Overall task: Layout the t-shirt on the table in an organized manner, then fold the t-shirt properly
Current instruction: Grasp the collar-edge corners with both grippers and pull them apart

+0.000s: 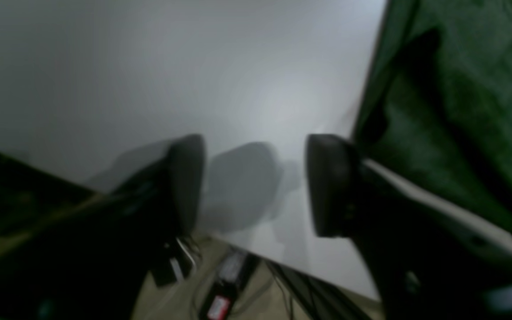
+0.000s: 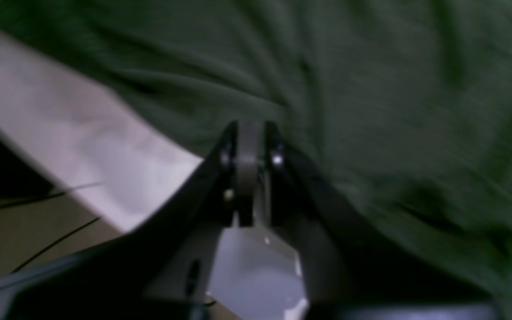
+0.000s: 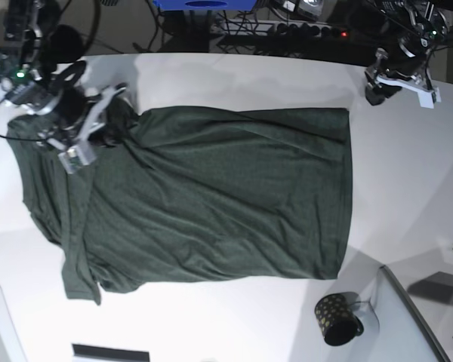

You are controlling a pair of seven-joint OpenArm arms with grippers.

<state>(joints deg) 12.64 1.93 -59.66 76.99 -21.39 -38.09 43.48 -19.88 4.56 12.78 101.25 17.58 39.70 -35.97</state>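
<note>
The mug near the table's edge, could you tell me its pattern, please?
The mug is dark with small gold dots, seen best in the base view.

The t-shirt lies spread across the middle of the table. In the base view, a mug stands on the table near the shirt's lower right corner, just left of a tray-like panel, with the shirt's sleeves toward the left edge.

Dark gold-dotted mug lying just beside grey tray-like panel, blue obj far back
</note>
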